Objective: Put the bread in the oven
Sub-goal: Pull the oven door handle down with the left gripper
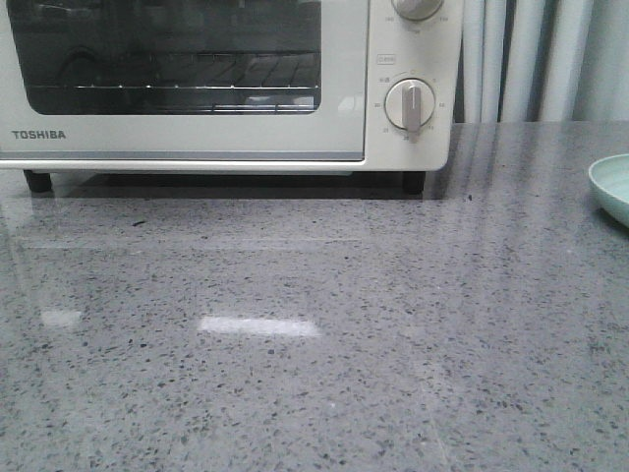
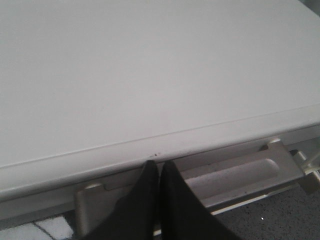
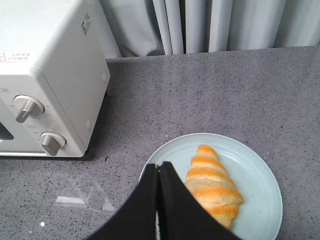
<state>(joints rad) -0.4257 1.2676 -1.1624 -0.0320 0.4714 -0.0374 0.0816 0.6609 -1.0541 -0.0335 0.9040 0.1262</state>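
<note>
Desk (image 1: 324, 344): grey speckled stone; I see it carrying everything, with pale glare patches in front of the oven.
Curtain (image 3: 225, 25): grey folds behind the desk, past the oven's dial side.
Oven (image 1: 226, 84): cream-white, sitting at the desk's far edge on black feet; door shut, wire rack visible through the glass, two grey-knobbed dials on its right panel.
Oven handle (image 2: 220, 180): a pale bar along the door's upper edge, seen from my left wrist camera, just beyond the fingertips.
Plate (image 3: 252, 187): pale green, on the desk well to the right of the oven; only its rim shows in my front view.
Bread (image 3: 212, 185): golden-orange with cream stripes, lying on the plate, so well right of the oven and outside it.
Left tool (image 2: 159, 167): black fingers pressed together, empty, tips right at the oven's top front edge above the handle.
Right tool (image 3: 159, 170): fingers closed narrow, holding nothing, over the plate rim nearest the oven, just beside the bread.
</note>
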